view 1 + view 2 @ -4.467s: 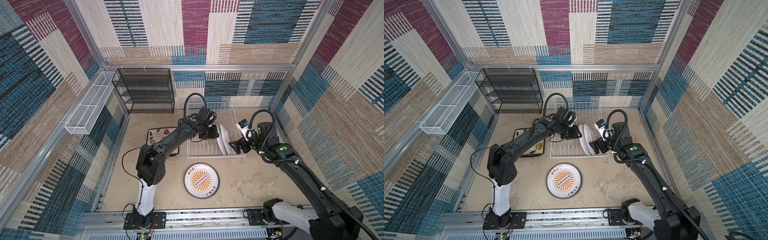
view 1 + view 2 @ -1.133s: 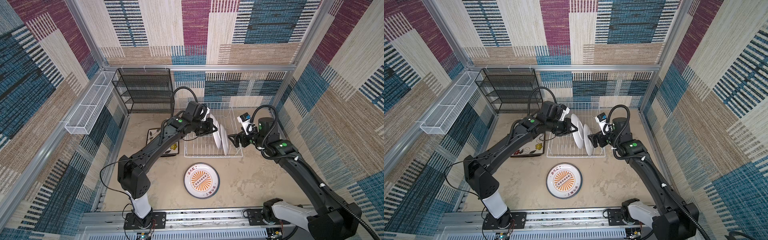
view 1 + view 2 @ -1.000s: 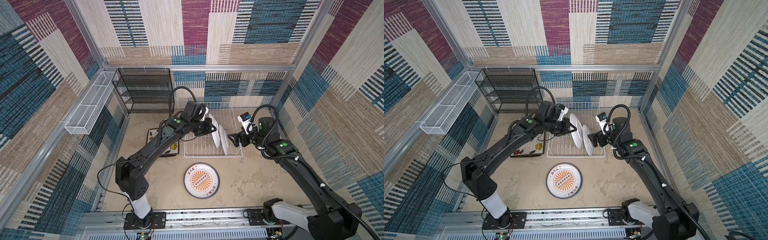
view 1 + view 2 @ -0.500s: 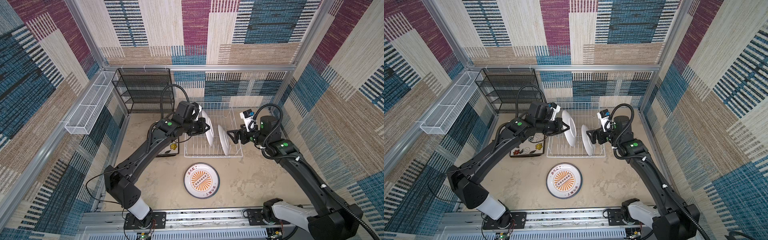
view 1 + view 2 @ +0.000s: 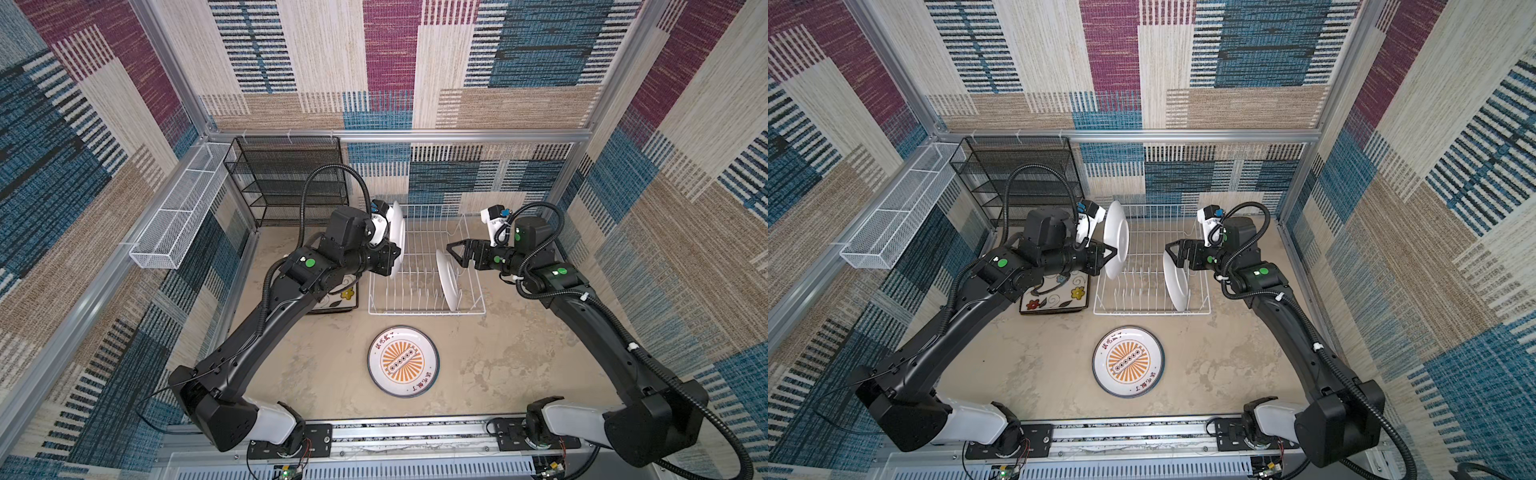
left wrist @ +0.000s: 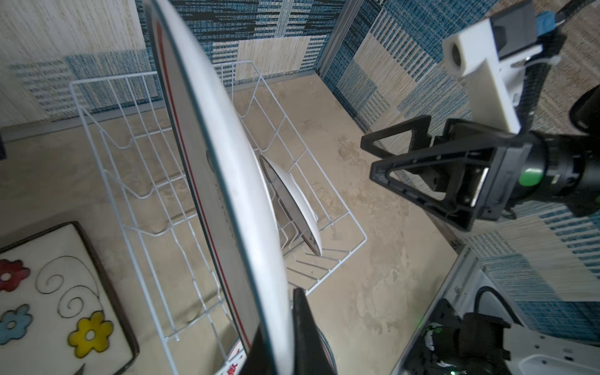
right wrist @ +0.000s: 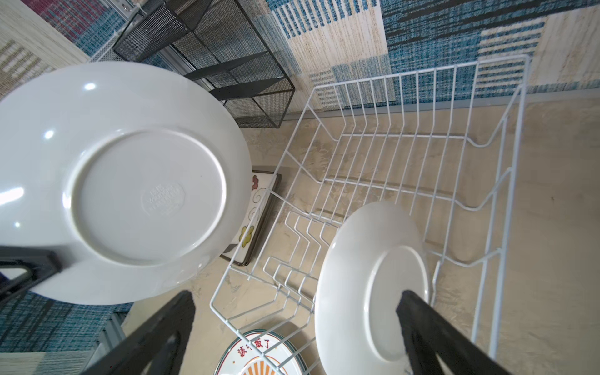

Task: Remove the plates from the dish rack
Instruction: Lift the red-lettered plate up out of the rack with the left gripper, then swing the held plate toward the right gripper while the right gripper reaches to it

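Left gripper [image 5: 1109, 252], clamped on a plate [image 5: 1116, 237], has just pulled it out to the rack's [image 5: 1150, 312] 10 o'clock, so only the last plate [image 5: 1177, 282] sits at 3 o'clock, right gripper [image 5: 1171, 254] gaping beside it.

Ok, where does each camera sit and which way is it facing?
Top views: overhead, above the arm bases, looking down at the table; both show the left arm, right arm, left gripper shut on a lifted plate, right gripper open by the racked plate in the dish rack.
Left wrist: on the left arm, facing across the rack toward the right gripper; its fingers pinch the lifted plate.
Right wrist: on the right arm, facing the lifted plate's back; its open fingers show.
Shared: all show the rack and both plates.
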You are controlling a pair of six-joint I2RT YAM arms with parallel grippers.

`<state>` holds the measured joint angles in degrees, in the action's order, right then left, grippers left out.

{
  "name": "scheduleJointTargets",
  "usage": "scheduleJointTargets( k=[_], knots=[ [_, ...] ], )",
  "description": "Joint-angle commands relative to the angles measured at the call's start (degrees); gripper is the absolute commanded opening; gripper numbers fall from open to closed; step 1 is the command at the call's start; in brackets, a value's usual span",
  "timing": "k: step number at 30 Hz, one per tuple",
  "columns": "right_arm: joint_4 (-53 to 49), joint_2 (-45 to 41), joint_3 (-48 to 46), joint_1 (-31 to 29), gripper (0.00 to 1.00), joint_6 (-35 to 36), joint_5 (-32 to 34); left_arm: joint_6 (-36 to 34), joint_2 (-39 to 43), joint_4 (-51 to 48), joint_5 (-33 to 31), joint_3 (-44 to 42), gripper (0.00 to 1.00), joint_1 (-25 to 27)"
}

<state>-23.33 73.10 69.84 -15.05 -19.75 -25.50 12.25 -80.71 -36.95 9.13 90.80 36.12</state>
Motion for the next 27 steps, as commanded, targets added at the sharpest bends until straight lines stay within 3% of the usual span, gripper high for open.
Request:
scheduleJointTargets(
  k=[1, 6, 13, 20, 27],
  knots=[
    [2.42, 0.93, 1.48, 0.01, 1.00, -5.90, -1.59, -10.75, 1.68, 2.01, -4.52, -1.71, 0.00, 0.39],
    [4.60, 2.02, 2.45, -0.05, 1.00, -8.37, -4.08, -21.28, 4.16, 2.83, -9.27, -5.62, 0.00, 2.84],
    [7.01, 3.52, 3.36, -0.06, 1.00, -12.66, -7.64, -37.17, 5.00, 5.57, -21.87, -11.57, 0.00, 9.25],
    [7.79, 3.52, 4.58, -0.04, 1.00, -13.25, -9.14, -45.99, 3.28, 9.01, -31.63, -15.26, 0.00, 13.70],
    [5.14, 5.55, 5.46, -0.32, 0.95, -14.09, -8.40, -55.99, 3.13, 20.97, -39.42, -20.76, 0.00, 17.24]
  ],
)
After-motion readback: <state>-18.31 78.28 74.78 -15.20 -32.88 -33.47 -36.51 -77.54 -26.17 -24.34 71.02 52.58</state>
